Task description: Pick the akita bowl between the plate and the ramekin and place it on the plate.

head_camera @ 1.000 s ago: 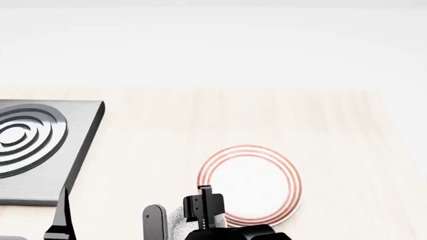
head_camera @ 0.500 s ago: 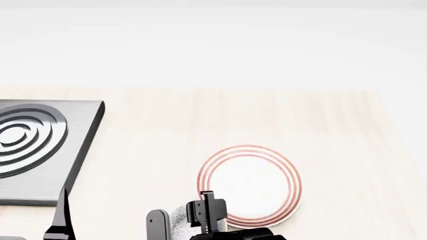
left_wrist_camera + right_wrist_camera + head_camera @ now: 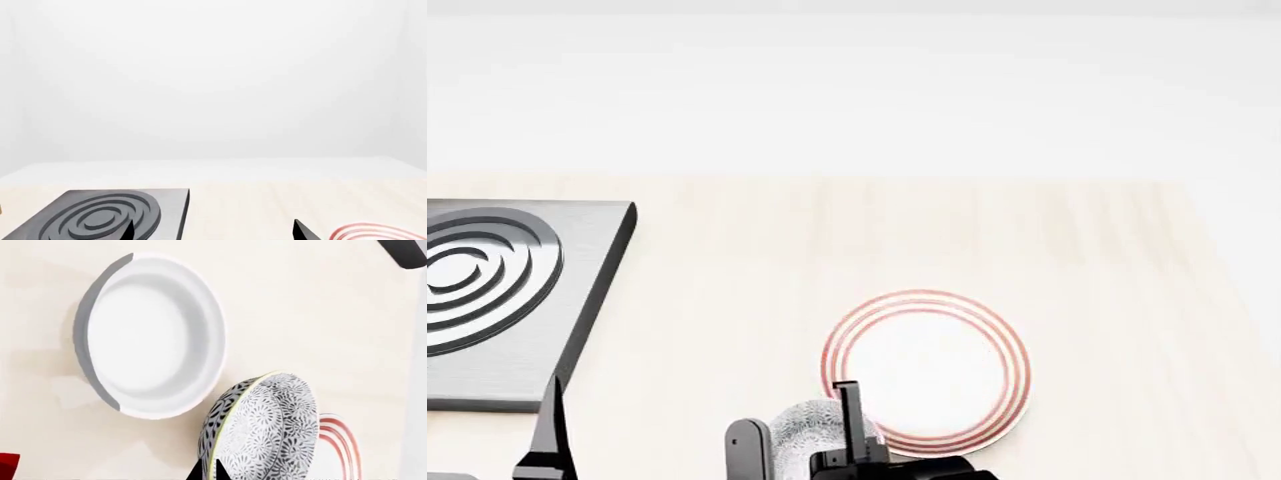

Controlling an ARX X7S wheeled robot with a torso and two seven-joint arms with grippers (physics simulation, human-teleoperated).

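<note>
Wooden table (image 3: 1094,260) is carrying a grey hob slab w/ concentric rings (image 3: 487,290) at the robot's left, and the plate (image 3: 928,365) w/ red rim rings is sitting near the front edge, toward the middle. The ramekin (image 3: 150,335) is showing in the right wrist cam as a plain white cup, just beside the akita bowl (image 3: 267,430), which is upright w/ speckled inside facing the cam, up against the plate's rim. Right gripper (image 3: 794,445) is clamping onto that bowl, one finger each side of its wall; left gripper (image 3: 213,232) is showing only two dark fingertips (image 3: 303,231) standing well apart, holding nothing
</note>
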